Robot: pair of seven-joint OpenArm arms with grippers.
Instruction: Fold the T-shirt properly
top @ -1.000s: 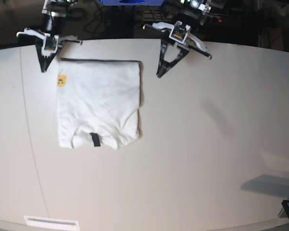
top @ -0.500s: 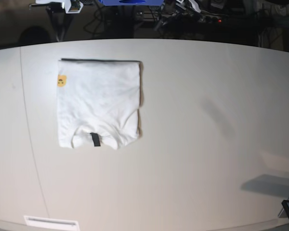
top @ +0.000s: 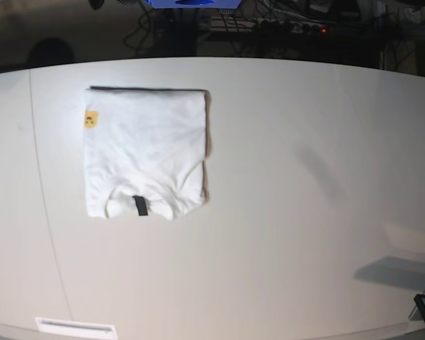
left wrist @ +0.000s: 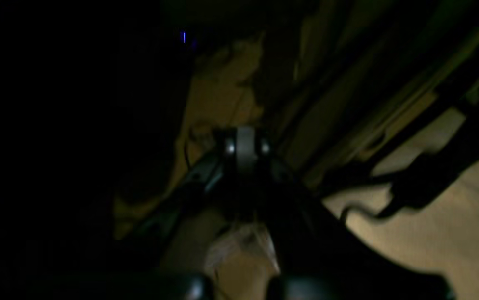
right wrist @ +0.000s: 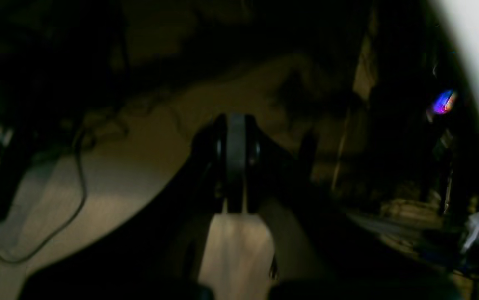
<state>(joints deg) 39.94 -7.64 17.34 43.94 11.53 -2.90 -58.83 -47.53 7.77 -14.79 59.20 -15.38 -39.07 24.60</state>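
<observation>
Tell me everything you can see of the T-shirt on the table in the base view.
The T-shirt is white cloth, folded into a compact, nearly square packet lying flat on the white table. Its plain side faces up. A small black neck tag shows near the lower edge, where the collar curves, and a small yellow-orange print patch peeks out at the upper left edge. A dark line runs along its top edge. No gripper touches it; only the table does.

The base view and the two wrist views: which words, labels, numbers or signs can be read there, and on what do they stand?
No text is readable in any view.
T-shirt: the black neck tag shows no legible letters.
T-shirt: the small yellow mark is a sign too small to read.
Wrist views: too dark and blurred; no writing.
</observation>
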